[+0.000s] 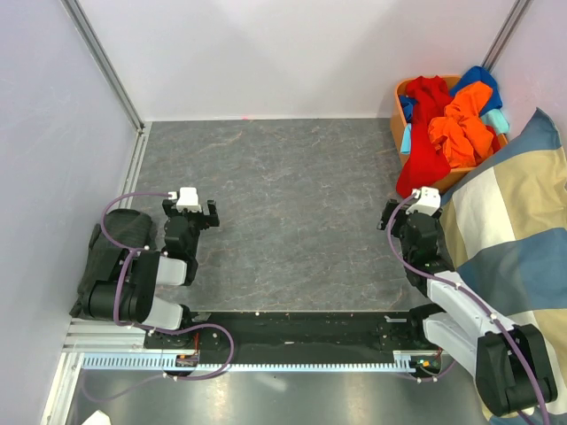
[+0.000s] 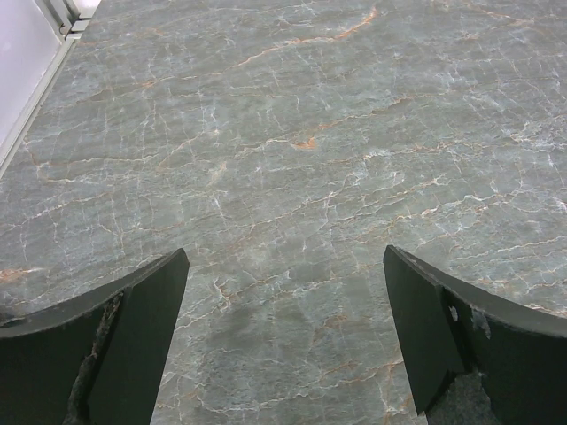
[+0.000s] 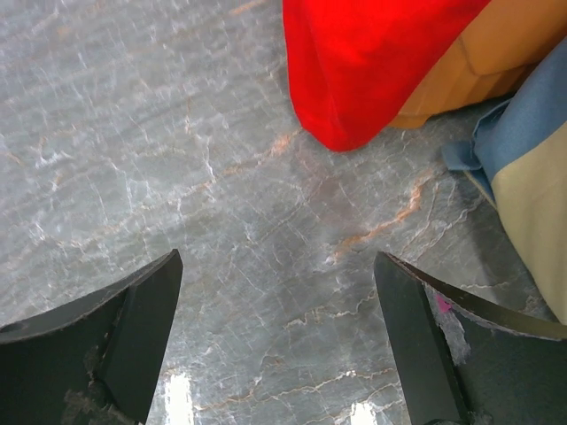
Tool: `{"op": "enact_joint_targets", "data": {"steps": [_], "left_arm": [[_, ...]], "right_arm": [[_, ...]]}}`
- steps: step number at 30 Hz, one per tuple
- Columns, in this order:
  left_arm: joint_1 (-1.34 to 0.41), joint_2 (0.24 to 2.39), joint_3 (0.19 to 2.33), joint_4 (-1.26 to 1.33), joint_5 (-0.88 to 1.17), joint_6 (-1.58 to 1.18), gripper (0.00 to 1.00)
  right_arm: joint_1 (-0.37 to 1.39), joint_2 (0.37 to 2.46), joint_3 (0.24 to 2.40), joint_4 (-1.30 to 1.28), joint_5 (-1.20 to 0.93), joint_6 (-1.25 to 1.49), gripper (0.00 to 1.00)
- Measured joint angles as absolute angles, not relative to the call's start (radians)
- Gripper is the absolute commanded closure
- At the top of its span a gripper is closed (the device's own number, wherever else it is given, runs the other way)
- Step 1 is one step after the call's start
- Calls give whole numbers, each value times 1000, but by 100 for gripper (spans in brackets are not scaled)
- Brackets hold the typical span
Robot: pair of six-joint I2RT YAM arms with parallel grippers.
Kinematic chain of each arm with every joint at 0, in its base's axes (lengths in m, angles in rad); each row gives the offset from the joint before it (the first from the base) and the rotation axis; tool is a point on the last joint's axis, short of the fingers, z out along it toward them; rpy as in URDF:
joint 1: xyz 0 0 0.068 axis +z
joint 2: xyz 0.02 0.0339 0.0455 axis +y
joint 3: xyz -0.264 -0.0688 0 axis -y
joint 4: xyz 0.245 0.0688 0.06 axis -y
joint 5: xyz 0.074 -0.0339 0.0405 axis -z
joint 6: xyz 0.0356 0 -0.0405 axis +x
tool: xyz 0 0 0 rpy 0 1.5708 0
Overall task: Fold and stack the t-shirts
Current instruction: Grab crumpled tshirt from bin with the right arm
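- We look down on a grey, marble-patterned table (image 1: 292,221) with pale walls around it. Two black robot arms are mounted at its near edge.
- The left gripper (image 1: 202,211) hovers over the left side of the table, well apart from the clothes. In its wrist view the jaws stand wide, with only bare table between them.
- The right gripper (image 1: 388,215) is over the right side of the table. Its jaws are also spread wide and hold nothing.
- The t-shirts (image 1: 452,115) lie unfolded in a crumpled heap in an orange-brown basket (image 1: 400,90) at the far right corner of the table.
- The red t-shirt (image 1: 423,133) spills over the basket's near rim and hangs down onto the table. In the right wrist view its rounded lower end rests on the table, near the open jaws but not touching them.
- The orange t-shirt (image 1: 462,131) is bunched on top of the heap, to the right of the red one.
- The blue t-shirt (image 1: 483,78) shows at the far side of the basket.
- A strip of the teal t-shirt (image 1: 407,140) peeks out at the basket's left edge.
- A large blue-and-beige checked cushion (image 1: 518,221) fills the right edge of the scene, against the basket and close beside the right arm.
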State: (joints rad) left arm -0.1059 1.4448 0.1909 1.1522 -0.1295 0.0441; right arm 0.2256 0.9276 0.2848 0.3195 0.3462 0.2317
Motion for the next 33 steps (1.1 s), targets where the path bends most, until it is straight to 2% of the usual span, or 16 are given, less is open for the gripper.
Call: {"op": "enact_joint_targets", "data": {"steps": [13, 25, 33], "left_arm": [[-106, 1445, 191, 1153, -130, 44, 0], [-106, 1445, 191, 1152, -130, 44, 0], [-106, 1445, 191, 1152, -130, 44, 0]], "right_arm": [[227, 902, 285, 324, 369, 235, 2], [227, 892, 291, 318, 487, 308, 2], [228, 1046, 564, 141, 579, 306, 2]]}}
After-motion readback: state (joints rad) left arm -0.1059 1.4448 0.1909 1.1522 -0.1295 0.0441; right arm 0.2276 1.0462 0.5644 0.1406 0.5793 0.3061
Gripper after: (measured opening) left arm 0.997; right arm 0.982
